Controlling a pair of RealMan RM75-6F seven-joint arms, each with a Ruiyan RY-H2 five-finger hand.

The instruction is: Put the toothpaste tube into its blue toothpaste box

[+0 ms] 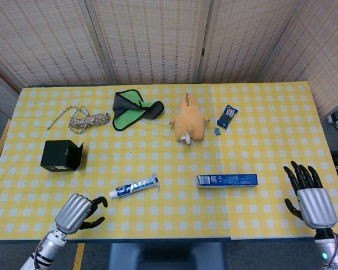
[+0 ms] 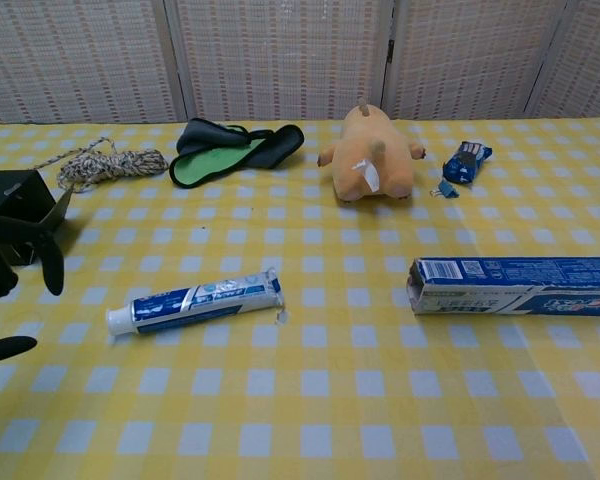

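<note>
The toothpaste tube, white and blue with its cap to the left, lies flat near the table's front. To its right lies the blue toothpaste box, its open end facing the tube. My left hand hovers just left of the tube's cap, fingers curled and holding nothing. My right hand is open at the front right corner, right of the box, and shows only in the head view.
A black open box sits at the left. Across the back lie a coiled rope, a green and black cloth, an orange plush toy, a blue snack packet and a small clip.
</note>
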